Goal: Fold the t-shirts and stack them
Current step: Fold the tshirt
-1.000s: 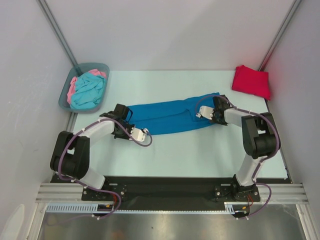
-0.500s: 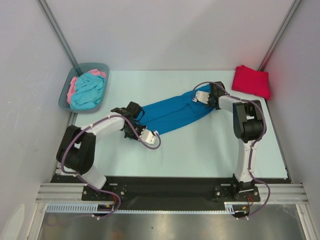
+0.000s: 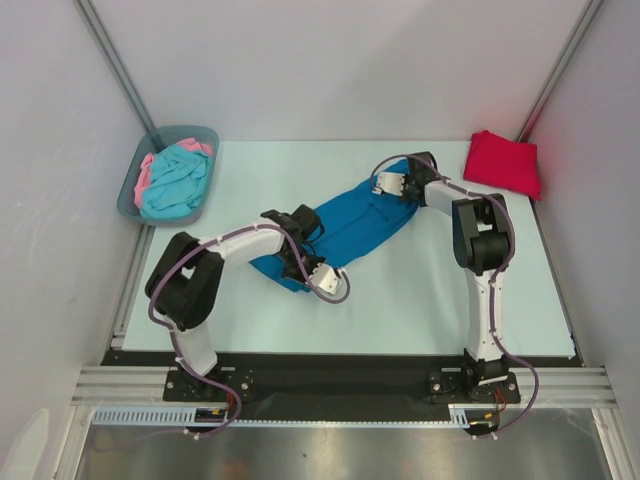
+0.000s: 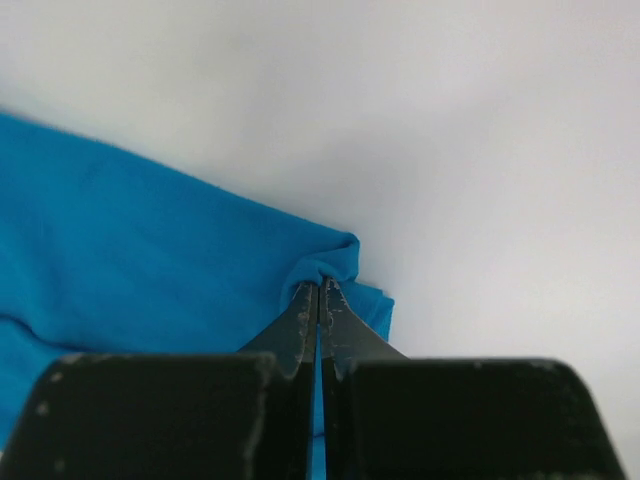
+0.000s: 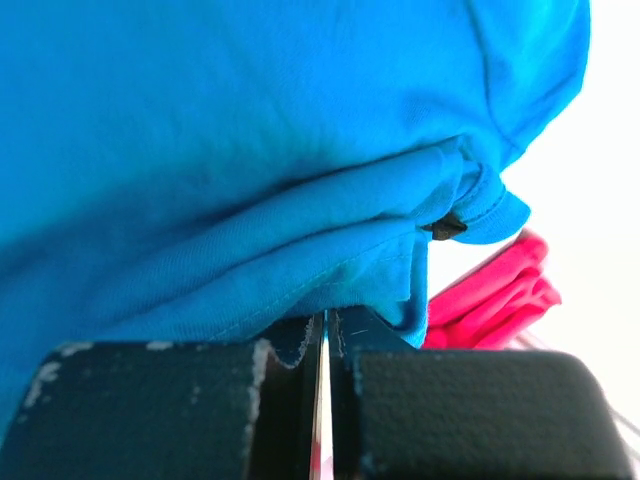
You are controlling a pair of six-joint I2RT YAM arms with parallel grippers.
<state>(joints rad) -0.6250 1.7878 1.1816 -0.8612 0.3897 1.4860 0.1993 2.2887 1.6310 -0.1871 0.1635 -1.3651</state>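
Left tool [image 3: 298,265] from above: pinched shut on the near end of the deep blue t-shirt [image 3: 350,225], cloth stretched diagonally away over the worktop [image 3: 420,300] to the right tool [image 3: 405,172], likewise closed on the far end. To the right of the right tool and apart from it, a folded red t-shirt [image 3: 503,163]. Well to the left of the left tool and farther back, a grey-blue bin [image 3: 190,131] with a turquoise t-shirt [image 3: 175,185] heaped inside and a pink t-shirt [image 3: 148,170] against its left wall. From the left wrist: left tool [image 4: 320,300] with jaws pressed together on a small bunched fold at a corner of the deep blue t-shirt [image 4: 150,260]; cloth spread to the left of the tips, bare worktop [image 4: 450,150] ahead and to the right. From the right wrist: right tool [image 5: 325,330] shut, an edge of the deep blue t-shirt [image 5: 250,150] caught between the jaws, rumpled folds ahead across most of the view; red t-shirt [image 5: 495,300] just beyond on the right.
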